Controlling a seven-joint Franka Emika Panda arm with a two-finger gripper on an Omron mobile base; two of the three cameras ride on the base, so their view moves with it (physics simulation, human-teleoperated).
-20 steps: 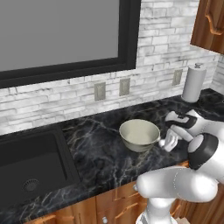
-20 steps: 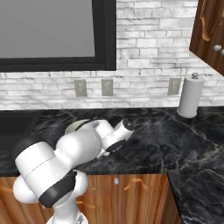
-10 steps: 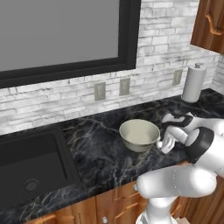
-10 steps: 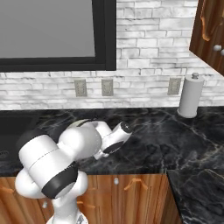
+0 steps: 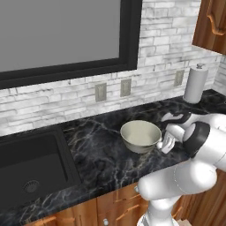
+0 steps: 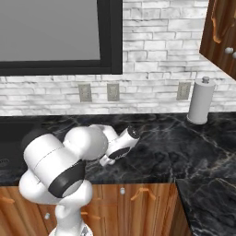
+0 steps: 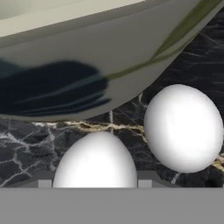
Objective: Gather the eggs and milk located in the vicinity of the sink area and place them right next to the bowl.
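The cream-white bowl (image 5: pixel 140 136) stands on the black marble counter right of the sink (image 5: pixel 31 165). My gripper (image 5: pixel 167 142) is low at the bowl's right side, also seen in the right base view (image 6: pixel 107 161). In the hand view the gripper (image 7: pixel 94 183) is shut on a white egg (image 7: pixel 95 159), held just above the counter before the bowl's outer wall (image 7: pixel 87 57). A second white egg (image 7: pixel 183 127) lies on the counter beside it, close under the bowl's wall. The milk carton is out of view.
A white paper-towel roll (image 5: pixel 195 84) stands at the back right by the wall (image 6: pixel 201 101). Outlets sit in the brick backsplash (image 5: pixel 112 90). A wooden cabinet (image 5: pixel 214 22) hangs at the upper right. The counter's front edge runs just below the arm.
The hand has shifted slightly left, closer to the bowl's right side, and the arm's elbow has swung. The bowl has not moved.
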